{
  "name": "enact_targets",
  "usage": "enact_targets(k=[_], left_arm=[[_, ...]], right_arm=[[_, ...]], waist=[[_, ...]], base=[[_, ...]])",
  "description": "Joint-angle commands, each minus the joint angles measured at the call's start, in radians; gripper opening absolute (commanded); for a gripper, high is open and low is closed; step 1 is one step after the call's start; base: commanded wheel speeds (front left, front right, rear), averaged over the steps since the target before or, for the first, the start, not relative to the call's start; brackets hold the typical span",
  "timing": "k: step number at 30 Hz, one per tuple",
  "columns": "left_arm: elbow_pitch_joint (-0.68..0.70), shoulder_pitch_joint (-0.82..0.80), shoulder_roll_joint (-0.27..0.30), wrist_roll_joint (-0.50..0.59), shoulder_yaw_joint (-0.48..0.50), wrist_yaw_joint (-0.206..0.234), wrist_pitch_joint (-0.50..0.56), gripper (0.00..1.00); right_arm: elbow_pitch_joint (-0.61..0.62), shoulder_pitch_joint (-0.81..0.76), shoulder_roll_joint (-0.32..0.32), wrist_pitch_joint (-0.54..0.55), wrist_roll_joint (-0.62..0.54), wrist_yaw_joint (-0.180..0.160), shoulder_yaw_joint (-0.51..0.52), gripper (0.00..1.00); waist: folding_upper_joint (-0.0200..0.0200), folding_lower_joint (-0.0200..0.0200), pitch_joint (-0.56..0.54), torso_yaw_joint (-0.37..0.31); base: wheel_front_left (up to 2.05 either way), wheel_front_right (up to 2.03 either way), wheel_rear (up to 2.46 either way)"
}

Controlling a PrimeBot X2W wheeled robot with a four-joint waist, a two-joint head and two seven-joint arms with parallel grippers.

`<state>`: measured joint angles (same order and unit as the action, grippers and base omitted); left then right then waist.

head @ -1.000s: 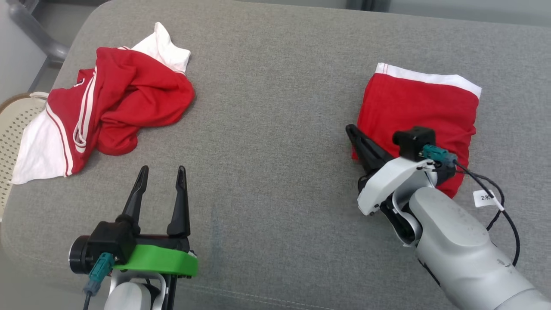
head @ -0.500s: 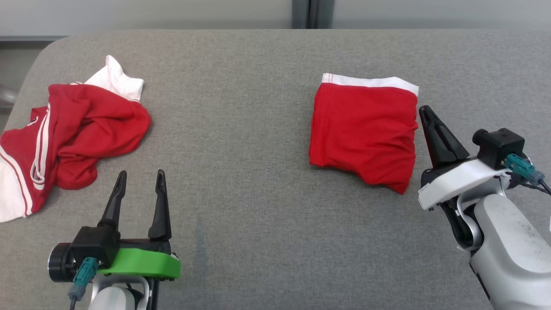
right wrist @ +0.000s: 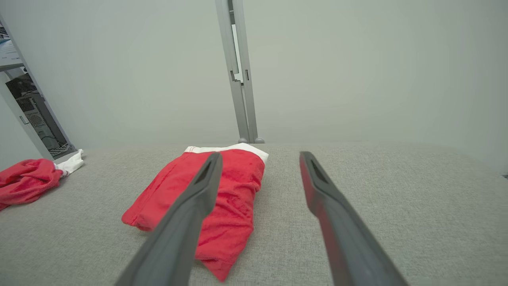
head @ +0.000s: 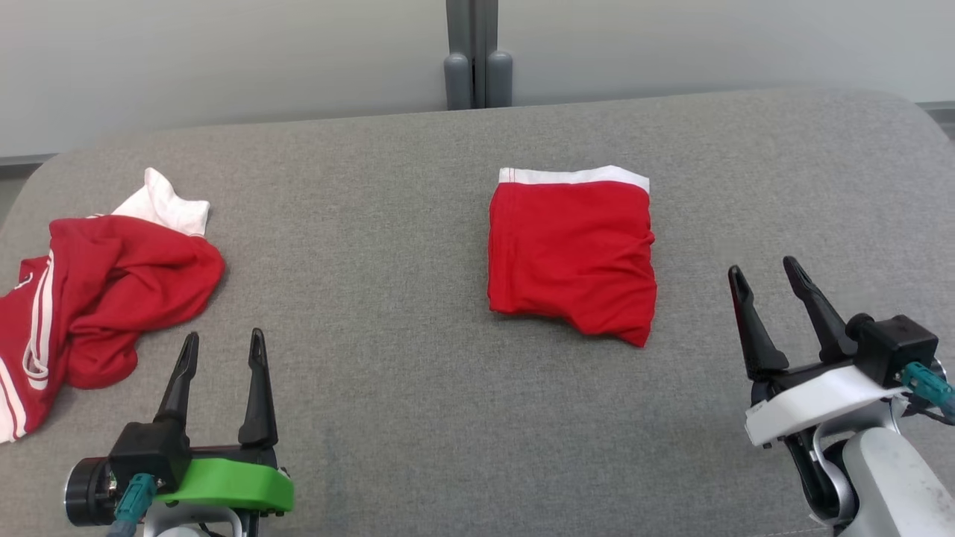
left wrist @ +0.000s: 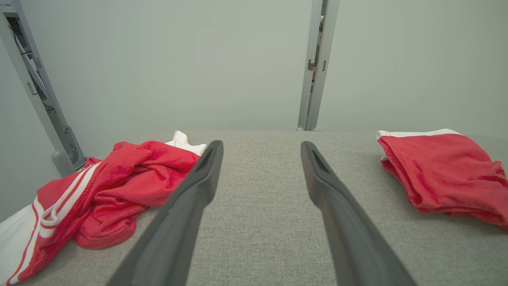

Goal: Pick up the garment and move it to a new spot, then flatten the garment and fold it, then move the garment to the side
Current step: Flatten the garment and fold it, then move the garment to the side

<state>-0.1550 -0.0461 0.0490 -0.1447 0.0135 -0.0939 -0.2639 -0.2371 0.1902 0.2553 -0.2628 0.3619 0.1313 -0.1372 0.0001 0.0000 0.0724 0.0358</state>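
- Two things differ from one second ago: the place of the right gripper (head: 762,267) and the direction of the head camera itself.
- One second ago the right gripper was shut at the near edge of the folded garment (head: 571,253). Now it stands back at the lower right of the head view, well apart from the cloth, and its fingers are spread.
- All of the head picture has shifted, so the camera has moved. The folded garment looks nearer to the middle now, but this does not prove that it slid on the grey surface (head: 388,418).
- My judgement: the garment is released, the fold is done, and the placing at the side is probably finished – no gripper has a hold on it.
- Jaws of the right gripper: wide open, nothing between them, touching nothing. In the right wrist view the folded garment lies ahead of the fingers, mostly behind the left one.
- Jaws of the left gripper (head: 224,337): wide open as before, empty, well above the grey surface.
- The folded garment is a flat red rectangle with a white band on its far edge, lying right of the middle of the surface.
- The crumpled garment (head: 97,298), red and white, lies in a heap at the left edge, near the left gripper but not touching it – it may be the next piece to handle.
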Motion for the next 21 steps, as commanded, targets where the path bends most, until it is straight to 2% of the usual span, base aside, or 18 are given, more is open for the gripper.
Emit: enact_targets(k=[1,21], left_arm=[[-0.001,0.018,0.004,0.007,0.005,-0.004,0.000,1.00],[0.000,0.081,0.025,0.032,0.016,-0.005,-0.001,1.00]], right_arm=[[0.012,-0.030,-0.010,-0.003,-0.009,-0.001,0.005,1.00],[0.066,-0.188,-0.082,0.011,-0.056,-0.001,0.118,1.00]], waist=[[-0.0001,0.0000,-0.026,-0.014],[-0.0001,0.0000,-0.094,0.007]], base=[[0.00,0.00,0.00],[0.00,0.00,0.00]])
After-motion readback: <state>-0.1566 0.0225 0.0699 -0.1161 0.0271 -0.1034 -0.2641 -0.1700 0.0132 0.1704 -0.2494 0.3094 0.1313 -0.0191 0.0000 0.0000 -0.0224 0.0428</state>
